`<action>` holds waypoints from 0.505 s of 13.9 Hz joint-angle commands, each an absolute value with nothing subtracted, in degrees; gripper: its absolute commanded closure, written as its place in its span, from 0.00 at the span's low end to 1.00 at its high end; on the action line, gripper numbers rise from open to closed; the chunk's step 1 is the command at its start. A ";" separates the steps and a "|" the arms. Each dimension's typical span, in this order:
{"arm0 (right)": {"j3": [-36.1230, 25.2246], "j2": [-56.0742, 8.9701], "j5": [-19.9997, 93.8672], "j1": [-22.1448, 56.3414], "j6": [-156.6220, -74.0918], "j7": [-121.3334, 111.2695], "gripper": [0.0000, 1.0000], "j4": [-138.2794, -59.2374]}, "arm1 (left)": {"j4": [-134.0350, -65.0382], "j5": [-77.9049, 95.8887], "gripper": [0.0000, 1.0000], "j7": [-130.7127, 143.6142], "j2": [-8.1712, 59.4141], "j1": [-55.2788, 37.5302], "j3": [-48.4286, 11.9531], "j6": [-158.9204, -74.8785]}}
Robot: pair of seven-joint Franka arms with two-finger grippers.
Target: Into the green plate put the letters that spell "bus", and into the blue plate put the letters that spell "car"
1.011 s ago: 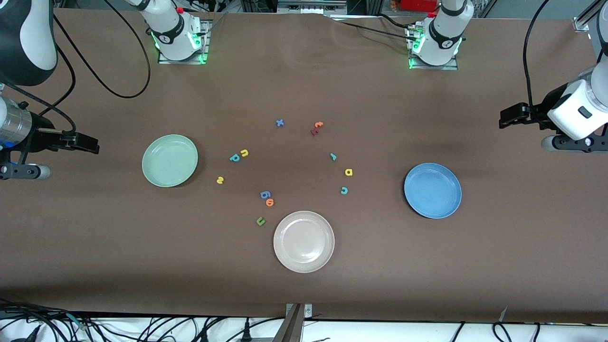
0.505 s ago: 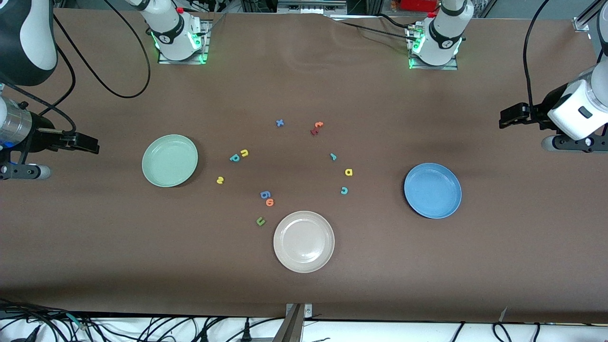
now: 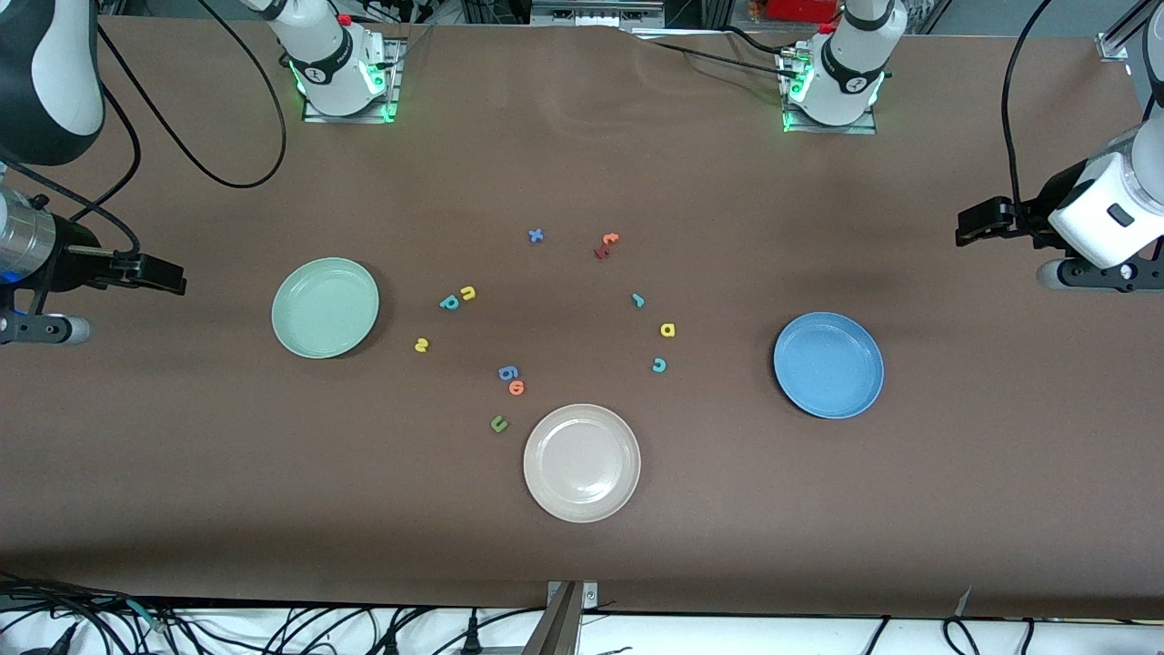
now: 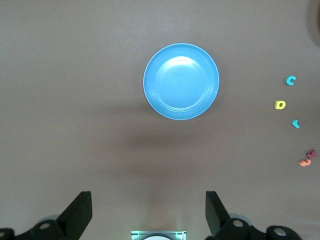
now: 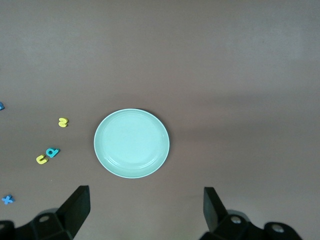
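Two grippers high, jaws spread, holding nothing: left gripper (image 4: 148, 212) over the table's left-arm end, right gripper (image 5: 146, 210) over its right-arm end. Green plate (image 3: 325, 307) and blue plate (image 3: 828, 365) bare (letters lie loose between them): "bus" letters (image 3: 467, 293) near green, "car" letters (image 3: 667, 330) near blue.

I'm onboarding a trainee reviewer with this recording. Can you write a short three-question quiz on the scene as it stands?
1. True or false: the green plate already holds a letter.
2. Which letter lies nearest the blue plate? A) yellow s B) teal c C) yellow u
3. Fill in: the left gripper and the right gripper both stand ____, holding nothing.

Key
1. False; all three plates, the white plate included, hold nothing.
2. B
3. open
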State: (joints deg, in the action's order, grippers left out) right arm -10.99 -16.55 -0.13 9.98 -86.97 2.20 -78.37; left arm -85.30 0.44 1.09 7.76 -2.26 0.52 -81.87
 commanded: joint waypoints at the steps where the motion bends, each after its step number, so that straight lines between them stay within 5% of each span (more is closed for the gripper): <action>1: -11.16 -15.29 0.44 9.67 -86.40 2.37 0.00 -79.54 | -84.55 1.32 0.00 0.26 7.73 -2.02 0.62 -81.12; 7: -10.64 -15.47 0.88 11.25 -84.81 5.34 0.00 -79.54 | -84.55 1.32 0.00 0.26 8.00 -2.02 0.62 -81.12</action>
State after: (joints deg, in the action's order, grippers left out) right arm -10.99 -16.55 -0.09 10.36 -84.78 2.62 -78.37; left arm -85.30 0.44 1.09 7.76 -2.26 0.52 -81.87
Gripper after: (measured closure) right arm 0.000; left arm 0.000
